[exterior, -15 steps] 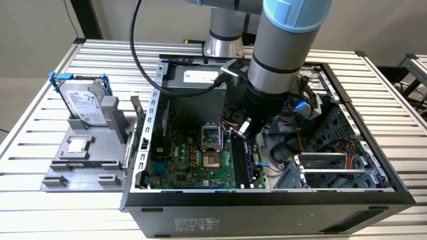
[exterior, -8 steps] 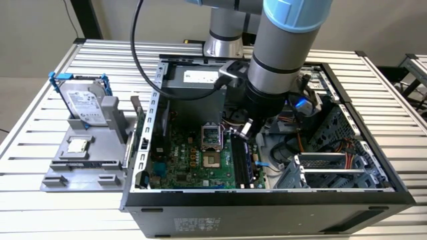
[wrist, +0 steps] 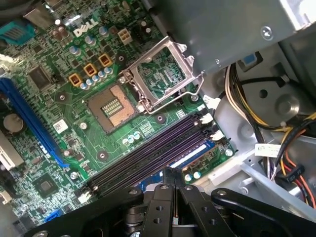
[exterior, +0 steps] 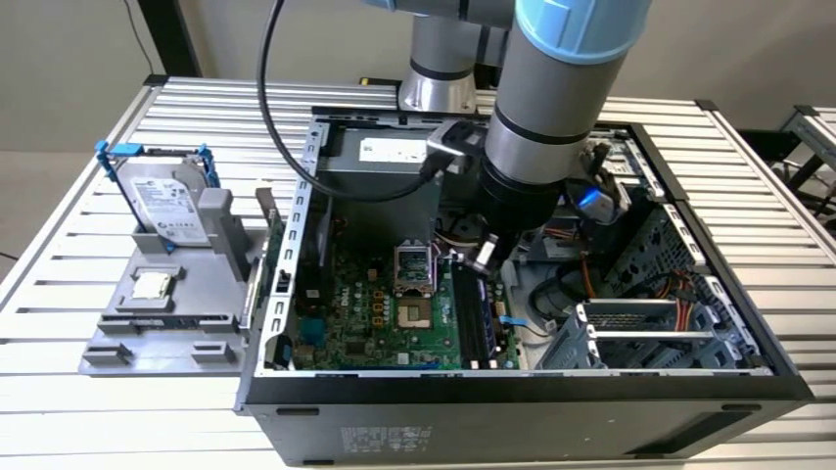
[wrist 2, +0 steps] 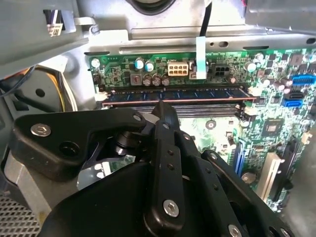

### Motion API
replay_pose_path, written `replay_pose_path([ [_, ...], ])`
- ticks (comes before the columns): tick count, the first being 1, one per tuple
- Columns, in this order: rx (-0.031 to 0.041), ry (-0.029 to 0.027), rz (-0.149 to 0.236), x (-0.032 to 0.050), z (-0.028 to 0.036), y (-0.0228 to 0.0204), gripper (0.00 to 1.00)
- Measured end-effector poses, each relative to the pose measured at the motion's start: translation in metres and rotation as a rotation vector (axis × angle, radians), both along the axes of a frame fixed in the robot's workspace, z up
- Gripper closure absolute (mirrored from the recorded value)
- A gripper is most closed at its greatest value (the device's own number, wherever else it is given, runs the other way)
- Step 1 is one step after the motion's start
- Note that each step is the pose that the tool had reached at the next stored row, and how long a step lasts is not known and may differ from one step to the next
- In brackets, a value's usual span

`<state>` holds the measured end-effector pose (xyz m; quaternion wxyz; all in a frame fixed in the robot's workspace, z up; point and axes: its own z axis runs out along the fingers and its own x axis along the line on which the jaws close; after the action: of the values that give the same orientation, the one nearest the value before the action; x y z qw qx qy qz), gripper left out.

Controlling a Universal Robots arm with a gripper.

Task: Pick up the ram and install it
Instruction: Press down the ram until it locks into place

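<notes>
1. The black pincer on the grey and blue robot arm hangs inside the open black computer case, just above the memory slots of the green motherboard.
2. In both wrist views the black fingers of the pincer are pressed together, tip against tip, and nothing is between them.
3. The ram, a thin blue-green circuit-board stick with a row of dark chips, sits in one of the long slots of the motherboard, lying along the board in the second wrist view.
4. The fingertips are just beside the ram, over its long edge near the middle; I cannot tell if they touch it.
5. In the first wrist view, the other dark slots next to it are seen from above, and the square processor socket with its raised silver metal frame lies near them.
6. In the exterior view, the case rests on a slatted silver metal worktop.
7. On the exterior view's left, a grey plastic holder carries a silver hard drive with a white label, standing upright, and a small square silver processor chip lying flat.
</notes>
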<state>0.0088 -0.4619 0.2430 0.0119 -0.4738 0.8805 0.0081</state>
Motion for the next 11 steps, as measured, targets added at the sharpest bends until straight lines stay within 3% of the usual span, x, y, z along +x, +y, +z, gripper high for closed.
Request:
replay_pose_path([
  [11,-0.0004,-0.0017,0.118,0.0000,0.0000,0.0000,1.00],
])
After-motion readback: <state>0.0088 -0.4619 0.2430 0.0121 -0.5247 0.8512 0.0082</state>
